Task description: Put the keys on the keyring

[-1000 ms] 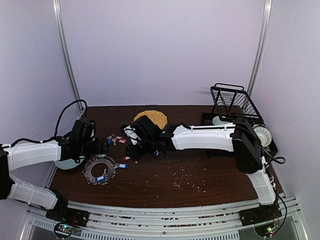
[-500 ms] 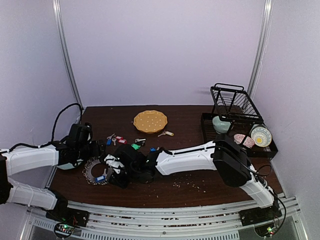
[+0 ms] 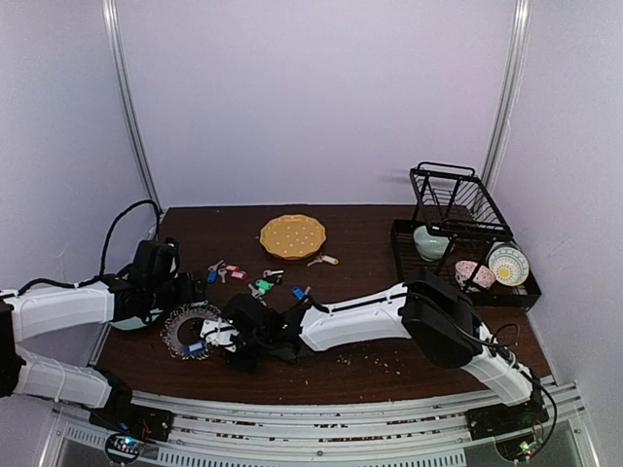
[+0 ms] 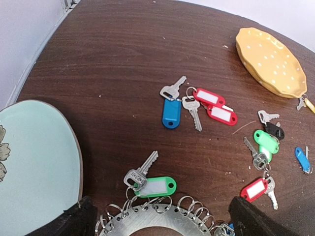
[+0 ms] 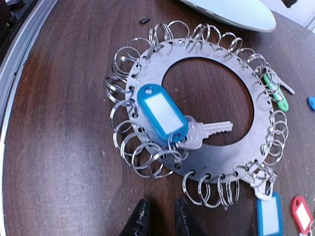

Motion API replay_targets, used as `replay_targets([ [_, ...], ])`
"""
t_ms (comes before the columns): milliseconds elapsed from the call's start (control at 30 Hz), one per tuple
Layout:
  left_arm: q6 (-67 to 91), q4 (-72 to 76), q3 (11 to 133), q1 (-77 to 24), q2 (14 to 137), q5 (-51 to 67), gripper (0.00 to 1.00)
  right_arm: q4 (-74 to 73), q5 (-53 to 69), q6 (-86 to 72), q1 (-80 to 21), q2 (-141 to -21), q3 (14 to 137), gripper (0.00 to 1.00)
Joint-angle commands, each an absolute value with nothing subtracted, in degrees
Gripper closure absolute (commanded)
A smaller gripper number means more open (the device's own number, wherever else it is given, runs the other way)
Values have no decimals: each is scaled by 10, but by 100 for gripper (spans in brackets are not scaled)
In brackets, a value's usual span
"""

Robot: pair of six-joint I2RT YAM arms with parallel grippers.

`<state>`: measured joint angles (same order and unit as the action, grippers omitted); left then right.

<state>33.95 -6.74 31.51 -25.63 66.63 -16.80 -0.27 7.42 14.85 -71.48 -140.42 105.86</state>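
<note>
**1. Keyring.** There is one keyring (image 5: 221, 160), a flat metal band fringed all round its outer edge with small wire loops. In the top view it (image 3: 192, 331) lies at 8 o'clock on the table (image 3: 409, 331), close to the front edge and near the left edge. One blue-tagged key (image 5: 162, 114) lies across the band at 8 o'clock in the right wrist view, with its blade pointing into the centre hole. Whether it is threaded on a loop cannot be told.

**2. Keys.** Loose keys (image 4: 171, 112) lie at 1 o'clock from the ring. By tag, the left wrist view shows three red, two green, three blue and one black. One green-tagged key (image 4: 156, 186) lies just beside the ring's loops.

**3. Grippers.**
- **Right gripper** (image 5: 161, 221): it sits at the ring's 4 o'clock in the top view, just outside the loops. The fingertips stand slightly apart with a narrow gap and hold nothing.
- **Left gripper** (image 4: 162, 227): it hangs over the ring's 12 o'clock rim. The jaws are spread wide and hold nothing.

**4. Surroundings.**
- One pale green plate (image 4: 34, 162) lies at 10 o'clock from the ring, by the left edge.
- One yellow plate (image 3: 292, 235) sits at 12 o'clock on the table.
- One black dish rack (image 3: 453, 199) stands at 2 o'clock against the right edge, with three dishes (image 3: 508, 263) in it.
- Crumbs (image 3: 365, 355) are scattered at 5 o'clock.
- Bare wood separates the loose keys from the rack and fills the back-left corner.
</note>
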Motion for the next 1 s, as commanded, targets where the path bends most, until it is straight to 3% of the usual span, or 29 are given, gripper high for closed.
replay_targets([
  [0,330,-41,316,-250,662,-166,3,-22,49,176,-716,-1437,1101,80],
  [133,328,-35,312,-250,661,-160,3,-24,29,178,-716,-1451,1117,85],
  [767,319,-33,317,-250,662,-147,3,-58,-16,223,-713,-1435,1120,85],
  [900,317,-38,320,-249,660,-145,3,-58,-15,229,-713,-1435,1123,100],
  [967,316,-38,319,-249,657,-147,3,-62,-16,231,-713,-1434,1125,100],
])
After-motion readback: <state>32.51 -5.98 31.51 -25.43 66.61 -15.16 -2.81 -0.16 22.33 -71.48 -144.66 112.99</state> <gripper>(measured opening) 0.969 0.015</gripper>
